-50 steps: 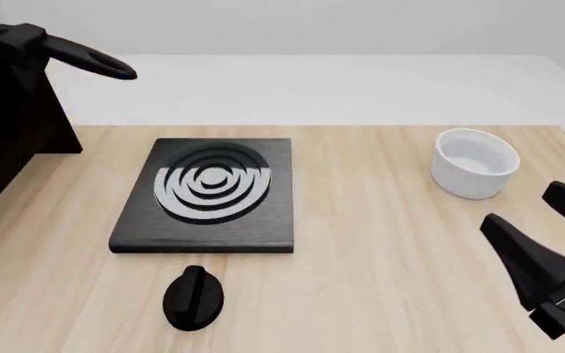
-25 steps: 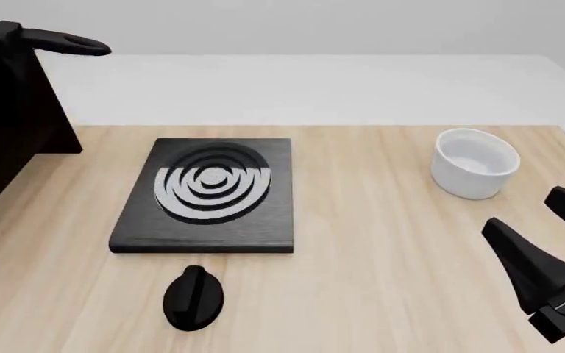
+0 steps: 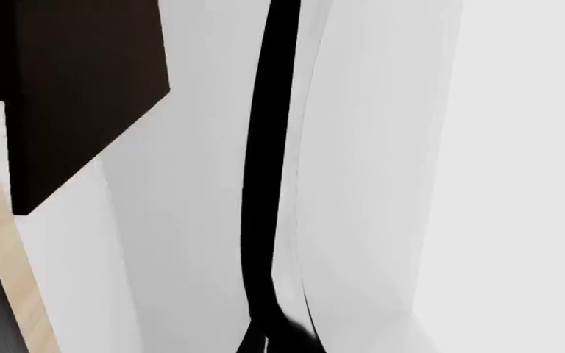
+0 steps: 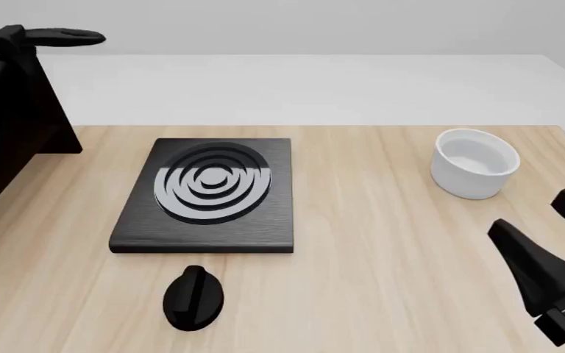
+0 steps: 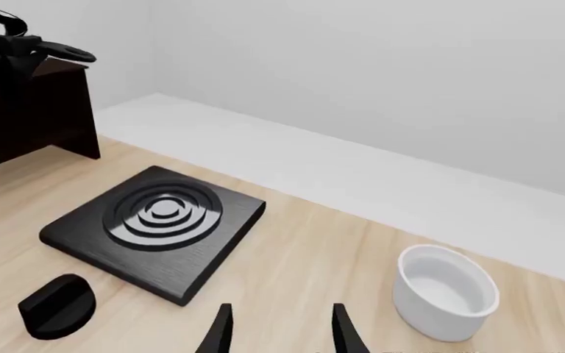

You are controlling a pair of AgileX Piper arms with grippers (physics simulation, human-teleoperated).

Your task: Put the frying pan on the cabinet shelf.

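Firstly, the frying pan point(image 4: 59, 34) sits at the far left of the tabletop point(image 4: 381, 279), up at the top of the cabinet point(image 4: 23, 140). Only its black body, seen edge-on, is distinct. The body lies roughly level and reaches right, past the cabinet's edge. The right wrist view shows the same body point(image 5: 65, 52) projecting above the cabinet's point(image 5: 37, 110) dark brown top face, the cabinet shelf point(image 5: 67, 66). The pan's handle merges with black shapes behind it, so I cannot tell whether the pan rests on the shelf. In the left wrist view a thin black strip point(image 3: 263, 184) runs lengthwise beside the cabinet's corner point(image 3: 76, 88).

Containers: one white bowl point(image 4: 471, 184) stands upright at the right rear of the tabletop. Its inside shows only its own white wall and floor point(image 5: 441, 318).

Count:
- One frying pan.
- One cabinet.
- One white bowl.
- One flat black stove plate point(image 4: 263, 220) with grey rings, left of centre point(image 5: 199, 254).
- One black knob point(image 4: 194, 296) just in front of the plate, apart from it point(image 5: 59, 305).

Left claw: not distinguishable within the dark mass at the cabinet, so its state cannot be told. Right claw point(image 4: 526, 209): spread wide, holding nothing, low at the near right, well apart from the pan point(image 5: 282, 309).
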